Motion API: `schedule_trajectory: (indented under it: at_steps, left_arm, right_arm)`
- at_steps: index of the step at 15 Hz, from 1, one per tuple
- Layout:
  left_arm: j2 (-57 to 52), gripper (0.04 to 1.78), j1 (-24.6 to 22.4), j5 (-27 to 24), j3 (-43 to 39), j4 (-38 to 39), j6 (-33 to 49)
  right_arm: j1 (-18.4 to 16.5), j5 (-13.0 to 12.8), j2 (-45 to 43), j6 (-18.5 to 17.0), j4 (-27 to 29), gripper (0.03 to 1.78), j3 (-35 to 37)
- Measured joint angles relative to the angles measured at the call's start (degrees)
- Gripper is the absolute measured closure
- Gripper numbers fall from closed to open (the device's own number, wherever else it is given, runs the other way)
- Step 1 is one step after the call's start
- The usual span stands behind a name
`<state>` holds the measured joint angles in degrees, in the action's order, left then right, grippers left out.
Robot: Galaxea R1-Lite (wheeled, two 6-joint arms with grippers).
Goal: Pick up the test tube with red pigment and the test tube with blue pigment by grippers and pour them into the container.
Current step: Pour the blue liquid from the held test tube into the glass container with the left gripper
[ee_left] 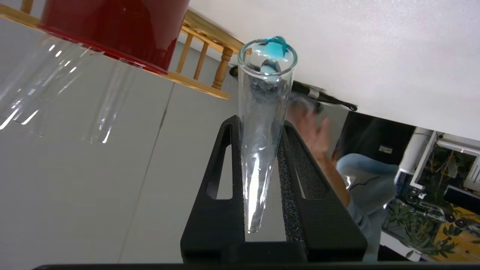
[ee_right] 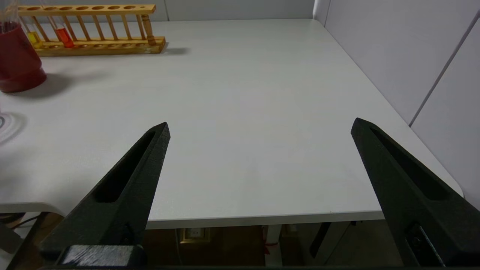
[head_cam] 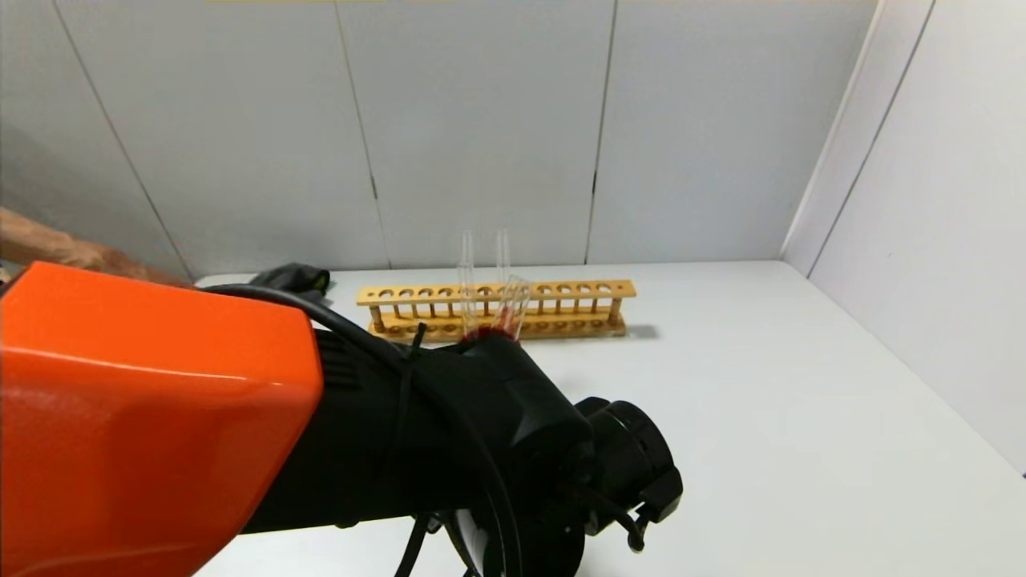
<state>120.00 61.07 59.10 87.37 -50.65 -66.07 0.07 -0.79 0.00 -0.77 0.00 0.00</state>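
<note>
White worktop (ee_right: 243,93) and pale grey wall panels fill my screens. My left gripper (ee_left: 262,123) has its two fingers (ee_left: 296,157) clamped on the blue tube (ee_left: 262,131), one finger on each side; the tube is tipped over, with a teal blob sitting at its open mouth. On the head view the left arm's orange shell blocks the near worktop, so I cannot see the gripper there. My right gripper (ee_right: 258,131) hangs over the near edge of the worktop with both fingers (ee_right: 142,165) spread wide, holding and touching nothing. I count one wooden rack (ee_right: 97,41) at the back, and two tubes standing in it: the red tube (ee_right: 63,35) and one with yellow liquid (ee_right: 34,37). One dark-red cup (ee_right: 17,63) stands just in front of the rack's middle.
</note>
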Motion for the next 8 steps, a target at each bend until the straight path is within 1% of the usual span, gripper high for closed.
schedule_trajectory:
  at_steps: [8]
  left_arm:
    - [0.87, 1.49, 0.44, 0.13, 0.96, -0.15, 0.32]
  right_arm:
    - [0.00, 0.02, 0.00, -0.02, 0.00, 0.11, 0.00]
